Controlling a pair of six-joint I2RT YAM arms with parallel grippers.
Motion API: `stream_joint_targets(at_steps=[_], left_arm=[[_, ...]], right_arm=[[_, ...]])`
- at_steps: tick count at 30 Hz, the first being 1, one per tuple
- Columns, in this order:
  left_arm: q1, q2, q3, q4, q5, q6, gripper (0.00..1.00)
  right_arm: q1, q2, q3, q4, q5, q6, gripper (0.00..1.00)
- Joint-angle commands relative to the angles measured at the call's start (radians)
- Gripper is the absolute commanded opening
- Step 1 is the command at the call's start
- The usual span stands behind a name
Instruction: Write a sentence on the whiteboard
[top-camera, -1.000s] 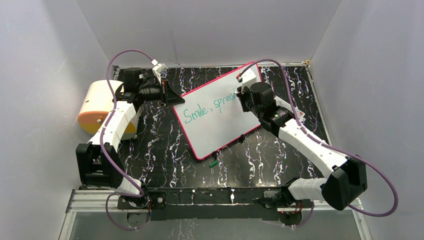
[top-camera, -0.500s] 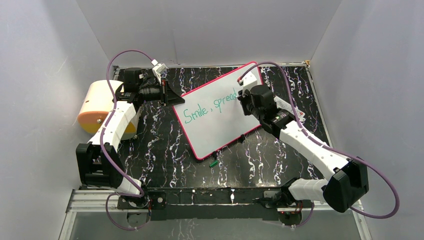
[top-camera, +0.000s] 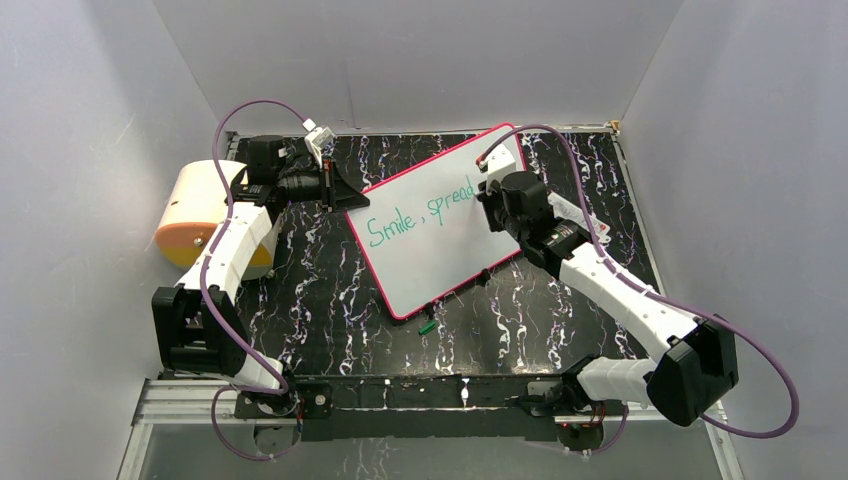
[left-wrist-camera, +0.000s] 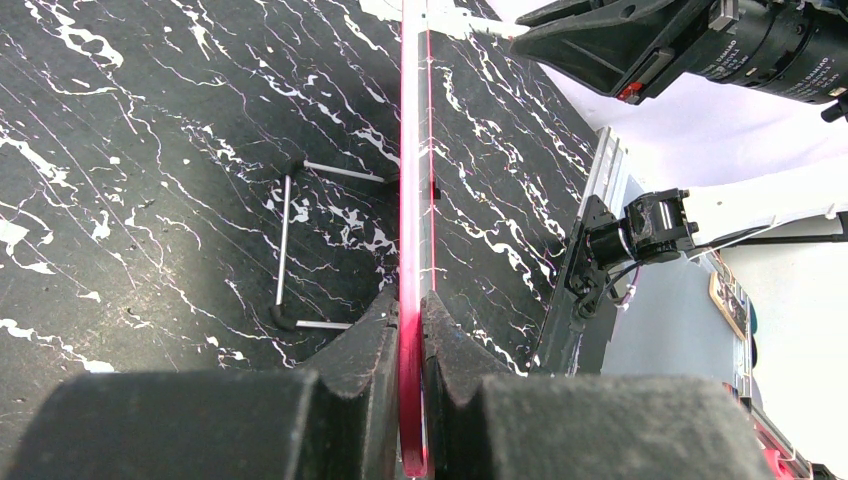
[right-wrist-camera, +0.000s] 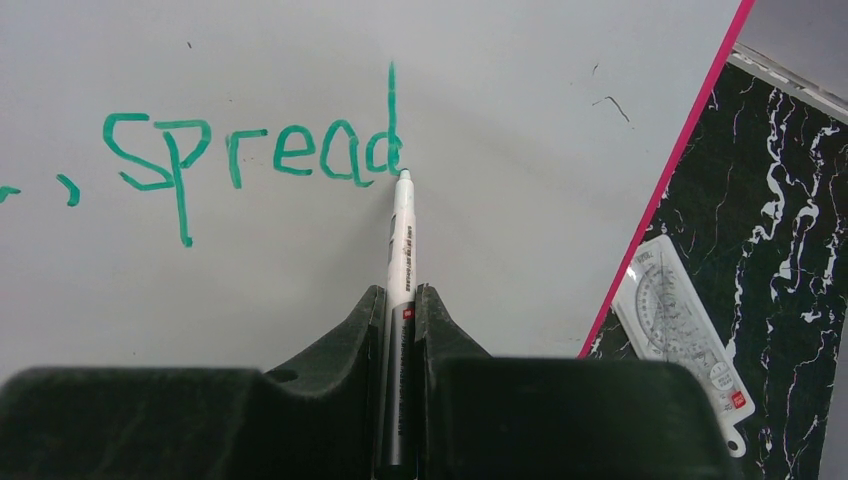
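Note:
The whiteboard (top-camera: 430, 262) stands tilted on the black marbled table, white with a pink-red rim. The sentence (top-camera: 420, 216) in teal-green reads "Smile, spread" in one line. My left gripper (top-camera: 347, 199) is shut on the board's left rim; in the left wrist view the red edge (left-wrist-camera: 412, 150) runs between its jaws (left-wrist-camera: 412, 312). My right gripper (top-camera: 492, 196) is shut on a white marker (right-wrist-camera: 401, 240). Its tip touches the board at the foot of the "d" in "spread" (right-wrist-camera: 250, 155). The right wrist leaves the word's end in sight from above.
A green marker cap (top-camera: 427, 326) lies in front of the board's near corner. A clear packet with a protractor (right-wrist-camera: 682, 330) lies right of the board. A cream and orange roll (top-camera: 197, 212) sits at the left wall. The board's wire stand (left-wrist-camera: 296, 246) shows behind it.
My right gripper has shifted slightly to the right along the board with the marker. The left gripper and the board have stayed still.

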Motion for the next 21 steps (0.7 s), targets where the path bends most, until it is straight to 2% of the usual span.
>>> stream_joint_targets(at_steps=[1,11,21], left_arm=[[-0.012,0.027,-0.032,-0.067,-0.044,0.039,0.0],[-0.012,0.026,-0.032,-0.067,-0.045,0.039,0.0],[-0.012,0.029,-0.031,-0.07,-0.045,0.04,0.0]], right_arm=[[-0.006,-0.054,0.01,0.072,0.019,0.0,0.0],[-0.012,-0.092,0.007,0.036,0.04,-0.003,0.0],[0.01,-0.143,-0.017,-0.03,-0.018,0.043,0.0]])
